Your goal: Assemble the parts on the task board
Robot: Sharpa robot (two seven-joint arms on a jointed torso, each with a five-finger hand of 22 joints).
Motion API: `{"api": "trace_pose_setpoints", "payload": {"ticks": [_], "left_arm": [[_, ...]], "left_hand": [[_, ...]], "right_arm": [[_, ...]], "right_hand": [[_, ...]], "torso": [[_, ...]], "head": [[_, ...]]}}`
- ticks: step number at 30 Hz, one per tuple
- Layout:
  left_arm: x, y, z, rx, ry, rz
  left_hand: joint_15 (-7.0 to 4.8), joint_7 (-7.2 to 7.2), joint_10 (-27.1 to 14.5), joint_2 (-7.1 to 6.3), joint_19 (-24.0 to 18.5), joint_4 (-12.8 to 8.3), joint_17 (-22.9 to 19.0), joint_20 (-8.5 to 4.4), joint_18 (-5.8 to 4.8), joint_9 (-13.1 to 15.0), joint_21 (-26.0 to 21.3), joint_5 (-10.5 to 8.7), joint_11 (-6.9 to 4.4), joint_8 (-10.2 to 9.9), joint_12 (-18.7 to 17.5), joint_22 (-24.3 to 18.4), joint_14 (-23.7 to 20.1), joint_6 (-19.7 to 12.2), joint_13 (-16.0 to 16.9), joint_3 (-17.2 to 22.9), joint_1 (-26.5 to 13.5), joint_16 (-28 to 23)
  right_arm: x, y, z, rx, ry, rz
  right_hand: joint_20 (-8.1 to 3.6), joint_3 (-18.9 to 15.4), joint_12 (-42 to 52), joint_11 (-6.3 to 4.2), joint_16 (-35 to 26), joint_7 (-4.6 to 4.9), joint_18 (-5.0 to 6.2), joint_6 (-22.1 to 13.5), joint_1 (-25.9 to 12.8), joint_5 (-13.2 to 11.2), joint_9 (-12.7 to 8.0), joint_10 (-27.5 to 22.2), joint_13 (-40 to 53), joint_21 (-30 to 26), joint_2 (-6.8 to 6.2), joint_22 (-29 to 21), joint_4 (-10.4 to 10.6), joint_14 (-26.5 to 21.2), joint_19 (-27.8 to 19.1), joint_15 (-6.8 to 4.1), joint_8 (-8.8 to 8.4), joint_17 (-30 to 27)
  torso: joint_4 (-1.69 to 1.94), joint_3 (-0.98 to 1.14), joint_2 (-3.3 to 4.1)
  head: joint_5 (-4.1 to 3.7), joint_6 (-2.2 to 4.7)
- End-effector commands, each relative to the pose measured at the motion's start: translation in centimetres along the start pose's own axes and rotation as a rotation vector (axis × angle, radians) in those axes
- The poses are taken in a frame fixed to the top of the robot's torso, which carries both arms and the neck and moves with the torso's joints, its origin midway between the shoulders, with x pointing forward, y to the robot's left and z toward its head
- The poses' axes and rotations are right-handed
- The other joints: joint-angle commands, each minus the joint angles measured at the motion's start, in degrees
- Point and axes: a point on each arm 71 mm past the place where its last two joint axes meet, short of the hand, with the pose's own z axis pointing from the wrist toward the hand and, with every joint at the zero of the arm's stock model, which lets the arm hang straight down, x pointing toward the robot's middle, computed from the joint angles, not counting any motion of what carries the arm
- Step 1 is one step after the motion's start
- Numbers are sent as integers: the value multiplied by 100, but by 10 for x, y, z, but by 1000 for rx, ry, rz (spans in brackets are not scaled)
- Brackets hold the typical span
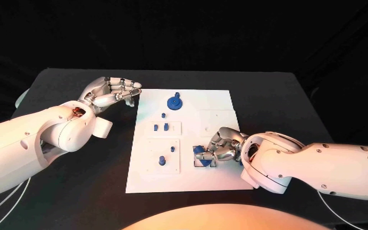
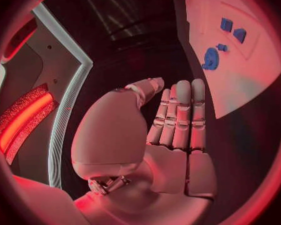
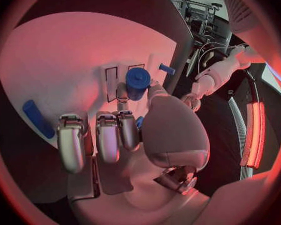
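Looking down, we see the task board [image 1: 218,105] between both hands, its left edge just beside our left hand [image 1: 111,92], whose fingers lie straight and together, holding nothing. Our right hand [image 1: 222,146] is above the board's near right part, thumb and finger gripping a blue part [image 1: 201,155]. A blue gear [image 1: 175,102] lies far from this hand.

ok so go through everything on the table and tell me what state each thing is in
task board: flat on the table.
left hand: off the board's left edge, holding nothing, fingers straight and close together.
right hand: thumb and finger around a blue part above the board.
round blue part: on the board, untouched.
five small blue parts: on the board, free.
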Motion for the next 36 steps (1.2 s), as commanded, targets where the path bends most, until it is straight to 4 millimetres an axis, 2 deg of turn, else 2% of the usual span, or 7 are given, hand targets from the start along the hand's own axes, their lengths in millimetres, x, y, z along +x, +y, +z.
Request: {"api": "trace_pose_setpoints", "payload": {"ticks": [1, 4, 6, 8, 12, 18, 36], "left_arm": [[3, 0, 0, 3, 18, -12], [3, 0, 0, 3, 17, -12], [2, 0, 0, 2, 17, -12], [2, 0, 0, 2, 17, -12], [2, 0, 0, 2, 16, -12], [1, 0, -1, 1, 15, -12], [0, 1, -1, -3, 12, -10]], "left_hand": [[-16, 5, -36, 29, -40, -25, -5, 6, 83, -7, -40, 27, -4, 19, 18, -9, -35, 15, 3, -22, -10, -33], [-16, 5, -36, 29, -40, -25, -5, 6, 83, -7, -40, 27, -4, 19, 18, -9, -35, 15, 3, -22, -10, -33], [-16, 5, -36, 29, -40, -25, -5, 6, 83, -7, -40, 27, -4, 19, 18, -9, -35, 15, 3, -22, -10, -33], [-16, 5, -36, 29, -40, -25, -5, 6, 83, -7, -40, 27, -4, 19, 18, -9, -35, 15, 3, -22, -10, -33], [-16, 5, -36, 29, -40, -25, -5, 6, 83, -7, -40, 27, -4, 19, 18, -9, -35, 15, 3, -22, -10, -33], [-16, 6, -39, 33, -39, -22, -5, 7, 83, -10, -41, 27, -4, 19, 20, -11, -34, 14, 3, -22, -15, -31], [-15, 7, -41, 39, -39, -17, -5, 8, 83, -13, -43, 27, -3, 20, 24, -12, -34, 13, 4, -22, -20, -30]], "right_arm": [[2, 0, 1, -1, -8, -26], [2, 0, 1, -4, -4, -34], [2, 1, 1, -7, -3, -41], [3, 1, 0, -11, -1, -50], [3, 2, -1, -21, -1, -66], [1, 1, -6, -36, -5, -85], [3, 1, -19, -65, 48, -108]], "right_hand": [[-39, -84, -36, -29, 24, 11, -81, 13, -191, -184, -1, 358, 1110, 26, -61, 1510, 11, 609, 599, -36, -12, 1466], [-40, -271, -49, -29, 24, 12, -81, -8, -376, -106, 20, 357, 1111, 26, -33, 1510, 5, 609, 599, -35, 17, 1464], [-38, -407, -71, -26, 21, 13, -81, -21, -460, -252, 35, 350, 1103, 26, -50, 1510, 9, 608, 599, -34, 36, 1459], [-36, -594, -104, -23, 14, 17, -81, -43, -593, -537, 52, 340, 1089, 26, -145, 1510, 17, 604, 599, -31, 59, 1440], [-33, -745, -122, -20, 10, 21, -81, -63, -751, -752, 69, 336, 1086, 26, -302, 1510, 26, 603, 599, -28, 80, 1431], [-32, -789, -120, -19, 12, 22, -81, -72, -813, -819, 77, 338, 1091, 26, -365, 1510, 27, 604, 599, -27, 91, 1438], [-36, -608, -88, -30, 33, 10, -81, -80, -507, -492, 100, 361, 1127, 26, 15, 1510, 3, 614, 599, -34, 143, 1488]], "torso": [[1, 0, 3], [-1, -3, -1], [0, -2, -3], [0, -1, -3], [-1, 2, -4], [-6, 2, -1], [-1, 3, -4]], "head": [[0, 9], [-5, 9], [-6, 14], [-7, 17], [-1, 18], [7, 22], [3, -3]]}}
